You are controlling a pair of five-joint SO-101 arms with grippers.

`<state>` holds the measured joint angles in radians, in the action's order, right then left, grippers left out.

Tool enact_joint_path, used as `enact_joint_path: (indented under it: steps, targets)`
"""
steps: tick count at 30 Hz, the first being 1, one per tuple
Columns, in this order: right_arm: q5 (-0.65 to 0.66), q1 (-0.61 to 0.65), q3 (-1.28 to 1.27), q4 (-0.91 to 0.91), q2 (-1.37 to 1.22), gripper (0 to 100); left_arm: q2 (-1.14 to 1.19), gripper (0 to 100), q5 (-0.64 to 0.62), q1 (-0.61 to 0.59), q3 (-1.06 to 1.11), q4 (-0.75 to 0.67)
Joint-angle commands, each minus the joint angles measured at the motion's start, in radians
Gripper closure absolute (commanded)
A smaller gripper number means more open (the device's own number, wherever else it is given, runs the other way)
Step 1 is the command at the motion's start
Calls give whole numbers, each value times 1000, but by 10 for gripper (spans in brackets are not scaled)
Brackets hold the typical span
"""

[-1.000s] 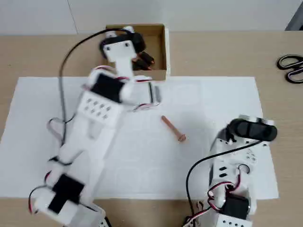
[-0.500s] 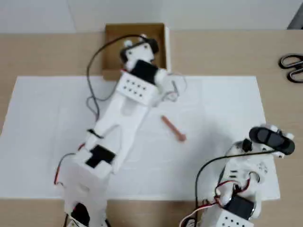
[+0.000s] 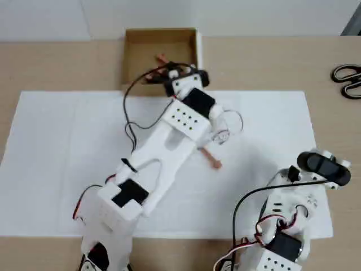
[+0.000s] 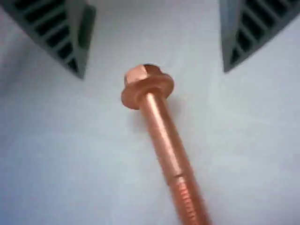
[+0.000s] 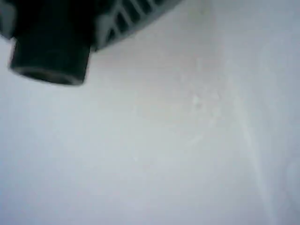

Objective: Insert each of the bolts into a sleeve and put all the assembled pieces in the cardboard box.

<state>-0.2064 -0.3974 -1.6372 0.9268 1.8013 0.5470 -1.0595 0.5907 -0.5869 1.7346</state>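
A copper bolt [image 4: 161,136] with a flanged head lies on the white paper [image 3: 67,147]. My left gripper [image 4: 153,58] hangs open just above it, one ribbed finger [image 4: 61,33] on each side of the head. In the high view the left arm [image 3: 183,121] reaches over the bolt [image 3: 213,161], whose head end pokes out beneath it. The cardboard box [image 3: 131,56] at the back holds an assembled piece [image 3: 159,59]. My right gripper [image 3: 322,166] sits at the near right, shut on a black sleeve [image 5: 47,61] held low over the paper.
Scissors [image 3: 347,79] lie on the wooden table at the far right, off the paper. The left arm's black cable [image 3: 132,107] loops over the paper near the box. Open paper stretches to the left and between the two arms.
The left arm has swung from above the box to the right and nearer, ending over the loose bolt. The box's inside now shows an assembled piece. The right arm shifted slightly right, then stopped.
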Motion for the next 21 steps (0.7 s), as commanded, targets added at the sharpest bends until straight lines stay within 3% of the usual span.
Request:
enact_joint_path:
  steps: [1,6,8,21]
  targets:
    - [-8,-5,9,-25,13,995,-6,818,-17,-5,38,11]
    - [-8,-5,8,-24,13,995,-6,818,-14,-5,50,12]
    - [-8,-5,8,-24,13,995,-6,818,48,-11,50,14]
    - [-8,-4,8,-24,13,995,-8,818,1260,-176,53,17]
